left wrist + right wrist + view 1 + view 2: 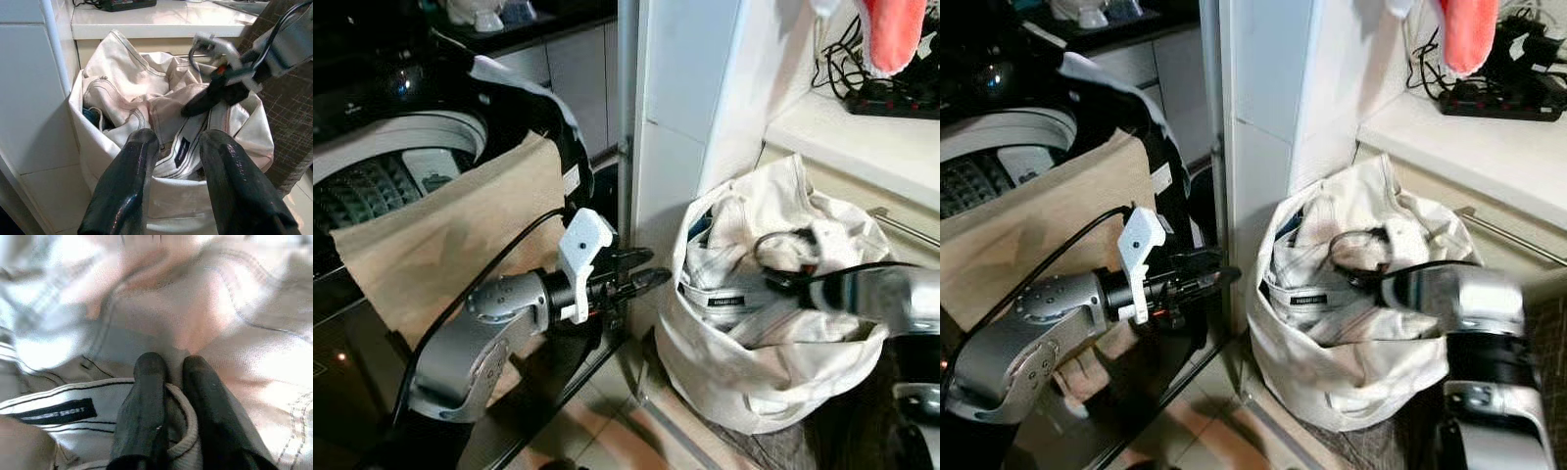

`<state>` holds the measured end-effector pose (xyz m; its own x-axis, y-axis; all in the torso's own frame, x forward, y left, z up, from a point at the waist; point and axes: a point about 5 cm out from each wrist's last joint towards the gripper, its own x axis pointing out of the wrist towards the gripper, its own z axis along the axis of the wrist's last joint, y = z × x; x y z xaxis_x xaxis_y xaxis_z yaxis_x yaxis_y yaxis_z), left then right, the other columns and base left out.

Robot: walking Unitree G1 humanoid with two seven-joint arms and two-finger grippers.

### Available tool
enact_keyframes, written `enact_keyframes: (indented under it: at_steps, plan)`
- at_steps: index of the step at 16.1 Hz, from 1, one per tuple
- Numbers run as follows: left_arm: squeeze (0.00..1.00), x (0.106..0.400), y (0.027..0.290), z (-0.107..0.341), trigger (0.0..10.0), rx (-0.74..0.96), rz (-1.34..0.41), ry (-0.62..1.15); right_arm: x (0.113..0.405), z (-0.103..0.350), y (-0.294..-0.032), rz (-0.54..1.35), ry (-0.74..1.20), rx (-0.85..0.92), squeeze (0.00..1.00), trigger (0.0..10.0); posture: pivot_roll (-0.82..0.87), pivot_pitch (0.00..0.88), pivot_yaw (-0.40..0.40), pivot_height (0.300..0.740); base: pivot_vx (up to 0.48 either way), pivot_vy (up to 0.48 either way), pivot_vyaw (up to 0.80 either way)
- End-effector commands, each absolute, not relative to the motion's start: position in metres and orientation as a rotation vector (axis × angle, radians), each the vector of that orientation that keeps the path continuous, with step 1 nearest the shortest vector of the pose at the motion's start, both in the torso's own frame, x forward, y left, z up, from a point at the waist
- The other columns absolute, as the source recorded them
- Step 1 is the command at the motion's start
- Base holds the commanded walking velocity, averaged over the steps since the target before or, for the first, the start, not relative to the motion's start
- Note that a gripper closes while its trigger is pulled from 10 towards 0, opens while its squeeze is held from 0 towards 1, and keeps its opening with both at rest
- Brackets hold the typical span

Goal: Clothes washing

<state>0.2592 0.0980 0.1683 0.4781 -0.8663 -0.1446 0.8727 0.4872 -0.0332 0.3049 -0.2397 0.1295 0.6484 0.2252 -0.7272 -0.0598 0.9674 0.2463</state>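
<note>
Left of the white laundry bag (744, 377): top-loading washing machine (401, 157), lid up, with a beige cloth (450, 235) draped over its front rim. Between machine and bag: left gripper (641, 282), fingers (122, 191) parted and holding nothing, pointing at the bag, just short of its near wall. Inside the bag's mouth: crumpled pale clothes (146, 98), among them a striped garment with a dark label (54, 412). Over the bag's right side: right gripper (168, 382), sunk into the pile, fingers pinched on a ribbed cream hem (188, 431) beside that label. Above the bag: white countertop (862, 137) with a power strip (891, 93).
</note>
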Motion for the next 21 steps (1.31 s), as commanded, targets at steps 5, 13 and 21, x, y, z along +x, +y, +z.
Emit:
enact_keyframes:
  at_steps: [5,13,21]
  plan:
    - [0.00,0.277,0.097,0.192,10.0,0.067,-0.956,-0.004,0.309,0.223,-0.228,0.364,0.556,0.355,0.00,0.0,-0.02,0.000,0.014,0.740,0.000,0.000,0.00]
    - [1.00,0.293,0.055,0.281,10.0,-0.189,-1.014,-0.382,0.324,0.332,-0.173,0.712,0.233,0.440,0.00,0.0,-0.04,0.000,0.005,0.740,0.000,0.000,0.00]
    - [1.00,0.297,0.039,0.250,10.0,-0.157,-1.028,-0.224,0.316,0.350,-0.145,0.908,0.205,0.565,0.00,0.0,-0.04,0.000,0.006,0.740,0.000,0.000,0.00]
